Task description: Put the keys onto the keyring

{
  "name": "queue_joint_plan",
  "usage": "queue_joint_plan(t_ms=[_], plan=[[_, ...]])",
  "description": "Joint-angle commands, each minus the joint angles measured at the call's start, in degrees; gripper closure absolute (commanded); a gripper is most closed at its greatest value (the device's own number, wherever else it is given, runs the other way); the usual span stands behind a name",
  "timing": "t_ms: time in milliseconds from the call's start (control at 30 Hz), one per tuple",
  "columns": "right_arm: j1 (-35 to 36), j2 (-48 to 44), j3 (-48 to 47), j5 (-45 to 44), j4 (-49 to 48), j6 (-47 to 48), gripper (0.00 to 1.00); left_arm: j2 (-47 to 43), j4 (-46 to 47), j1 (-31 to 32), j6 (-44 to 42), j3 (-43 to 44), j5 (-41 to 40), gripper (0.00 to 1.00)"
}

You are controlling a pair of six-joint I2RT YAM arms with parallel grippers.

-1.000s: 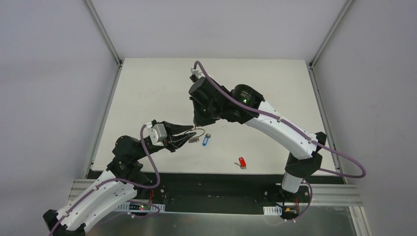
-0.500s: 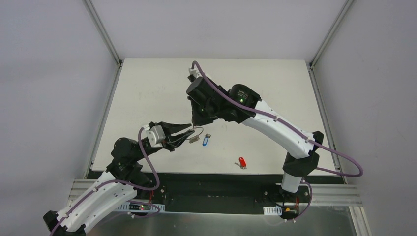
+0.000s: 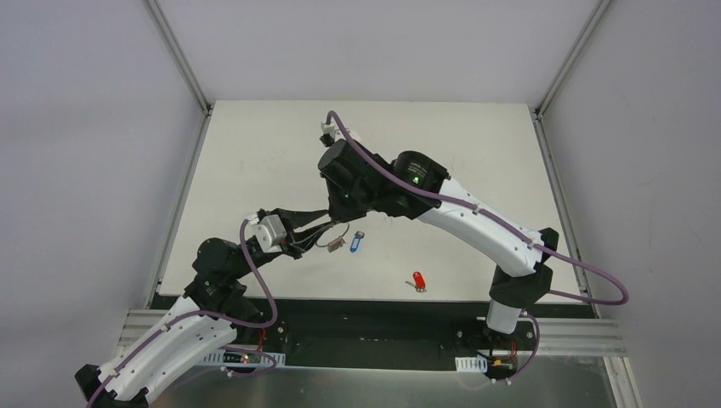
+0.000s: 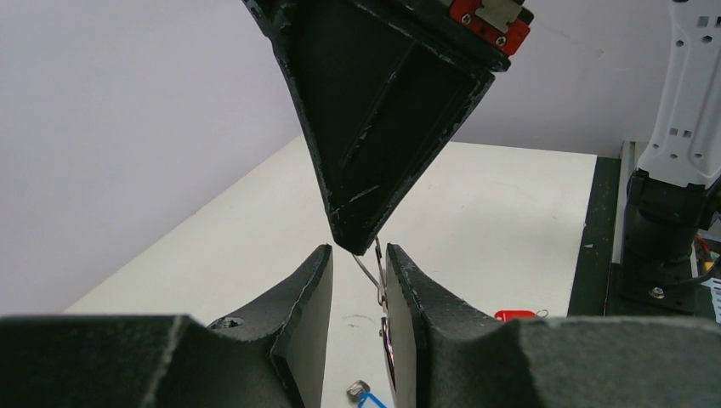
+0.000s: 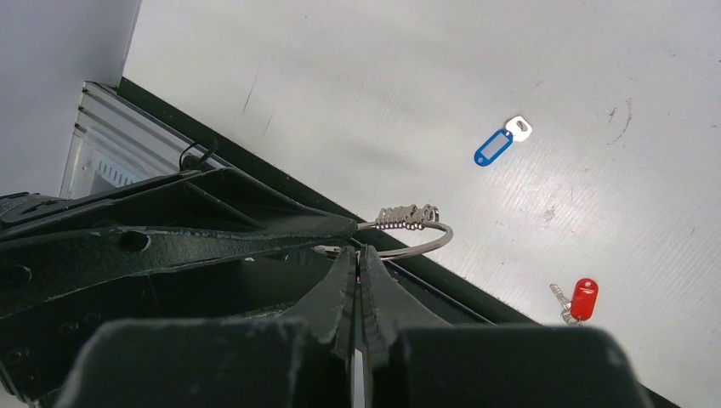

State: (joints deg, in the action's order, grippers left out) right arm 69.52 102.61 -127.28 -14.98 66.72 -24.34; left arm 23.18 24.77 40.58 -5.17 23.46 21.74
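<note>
White table (image 3: pixel 255 153), blue-headed key (image 3: pixel 356 244) near its middle, red-headed key (image 3: pixel 417 280) toward near edge.

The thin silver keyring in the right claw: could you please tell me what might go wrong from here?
The thin silver metal keyring, with its fan of small keys, hangs from only the tip of the shut right claw; the wire may slip or twist out.
The left claw has its jaws apart around the ring just under that tip; the fingers could collide.
The blue-headed silver key and red-headed silver key lie loose nearby; a dropped ring could scatter them.
</note>
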Motion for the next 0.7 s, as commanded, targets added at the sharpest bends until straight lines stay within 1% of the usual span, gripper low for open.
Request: queue_joint_plan(t_ms=[0,367,667], plan=[[0.9,-3.2,-2.6,-2.3,-1.2,1.0,1.00,0.0,2.1,0.4,-0.6,-0.3,-1.1,0.72],[1.7,-4.2,-3.3,-4.4,-2.0,1.4,1.00,0.3,1.9,0.4,0.4,-0.4,0.6,0.71],[2.0,-4.0,-3.6,-4.0,-2.2,1.5,1.00,0.6,2.2,0.4,0.5,-0.2,0.5,0.71]])
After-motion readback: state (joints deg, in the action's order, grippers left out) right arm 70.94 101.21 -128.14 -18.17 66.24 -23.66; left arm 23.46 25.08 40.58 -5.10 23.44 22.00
